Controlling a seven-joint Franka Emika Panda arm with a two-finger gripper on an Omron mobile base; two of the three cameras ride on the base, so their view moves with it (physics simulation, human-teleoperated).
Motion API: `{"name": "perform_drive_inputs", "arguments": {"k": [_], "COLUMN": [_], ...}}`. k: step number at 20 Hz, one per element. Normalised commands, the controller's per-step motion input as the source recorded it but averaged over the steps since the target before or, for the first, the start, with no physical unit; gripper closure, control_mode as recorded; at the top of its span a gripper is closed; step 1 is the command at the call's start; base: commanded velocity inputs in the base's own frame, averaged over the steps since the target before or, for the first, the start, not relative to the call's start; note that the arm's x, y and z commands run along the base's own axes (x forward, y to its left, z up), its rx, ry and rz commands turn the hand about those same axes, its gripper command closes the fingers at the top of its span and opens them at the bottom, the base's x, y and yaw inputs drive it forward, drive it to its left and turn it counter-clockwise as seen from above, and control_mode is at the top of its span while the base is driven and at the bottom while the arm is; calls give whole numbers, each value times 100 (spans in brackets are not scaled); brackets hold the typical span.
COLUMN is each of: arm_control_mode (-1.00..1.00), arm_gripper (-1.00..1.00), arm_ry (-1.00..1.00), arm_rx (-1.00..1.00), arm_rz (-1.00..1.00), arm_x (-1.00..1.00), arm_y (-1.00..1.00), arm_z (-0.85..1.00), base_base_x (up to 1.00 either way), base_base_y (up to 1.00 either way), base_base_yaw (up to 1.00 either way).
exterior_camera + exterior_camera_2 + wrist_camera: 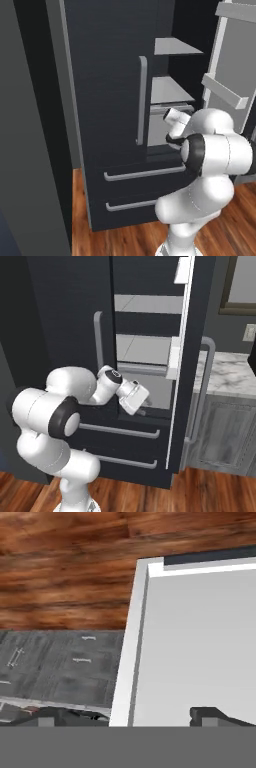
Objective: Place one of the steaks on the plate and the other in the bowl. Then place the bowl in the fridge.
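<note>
The tool (130,716) is standing released, its two dark fingertips (212,714) set wide apart at the bottom of the hand view with nothing between them. In the base views the wrist is reaching into the open compartment of the fridge (70,331), level with the lowest grey shelf (167,90); the tool itself is visible there at the end of the wrist. The hand camera is looking across a pale flat panel with a white raised edge, probably the inside of the fridge door (192,366), toward the wooden floor (65,567) and grey cabinet fronts (60,662). The bowl, the plate and the steaks are not identifiable at this moment, so their location cannot be confirmed. Judging from the empty tool inside the open fridge, the task is either nearing its end with the bowl just delivered, or the fridge is only being prepared; the pictures are not settling which. The desk (225,373) beside the fridge is carrying nothing recognisable. No brand, label or readable writing is appearing anywhere.
</note>
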Motion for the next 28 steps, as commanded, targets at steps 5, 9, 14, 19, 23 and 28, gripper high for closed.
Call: {"name": "perform_drive_inputs", "arguments": {"k": [5,9,14,19,23,28], "arm_control_mode": [-100,-100,-100,-100,-100,-100], "arm_gripper": [-100,-100,-100,-100,-100,-100], "arm_ry": [-28,-33,-55,-56,-43,-32], "arm_rx": [56,40,21,-2,-28,-17], "arm_rz": [-63,-67,-58,-54,-49,-56], "arm_x": [30,30,2,-2,5,0], "arm_y": [13,30,74,100,94,72], "arm_z": [-19,-44,-25,-18,27,63], "base_base_x": [0,0,0,0,0,0], "base_base_y": [0,0,0,0,0,0], "base_base_yaw": [0,0,0,0,0,0]}}
